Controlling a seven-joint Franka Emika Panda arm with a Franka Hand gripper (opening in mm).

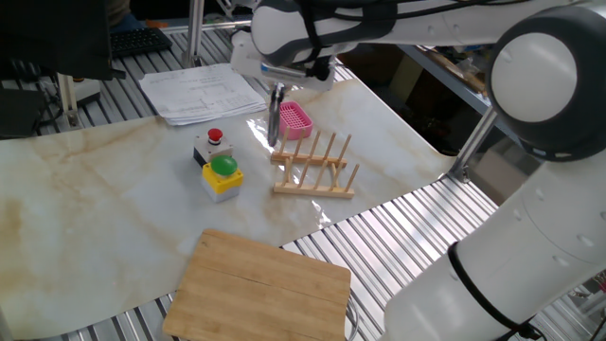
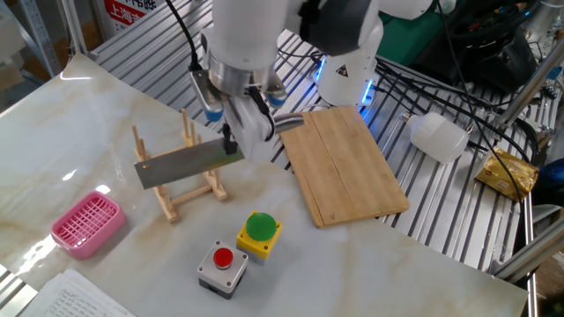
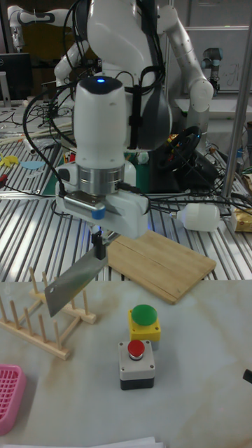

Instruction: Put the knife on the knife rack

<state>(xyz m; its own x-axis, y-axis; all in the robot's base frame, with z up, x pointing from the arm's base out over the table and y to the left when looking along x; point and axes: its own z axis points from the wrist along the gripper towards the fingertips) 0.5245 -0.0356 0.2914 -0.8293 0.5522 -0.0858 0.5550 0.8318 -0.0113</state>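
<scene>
While I watch from the console, the gripper (image 2: pixel 231 145) sits clamped on the knife (image 2: pixel 187 161) by its handle end, the flat grey steel blade carried in the air above the knife rack (image 2: pixel 174 168), left of centre in the other fixed view. Pale marbled tabletop (image 2: pixel 79 132) lies beneath; ribbed metal bench and cables fill the upper right. Rack: light wood, upright dowel pegs. Nearby, a wooden cutting board (image 2: pixel 343 165), a pink basket (image 2: pixel 85 224), and button boxes, green (image 2: pixel 259 233) and red (image 2: pixel 222 264).
</scene>
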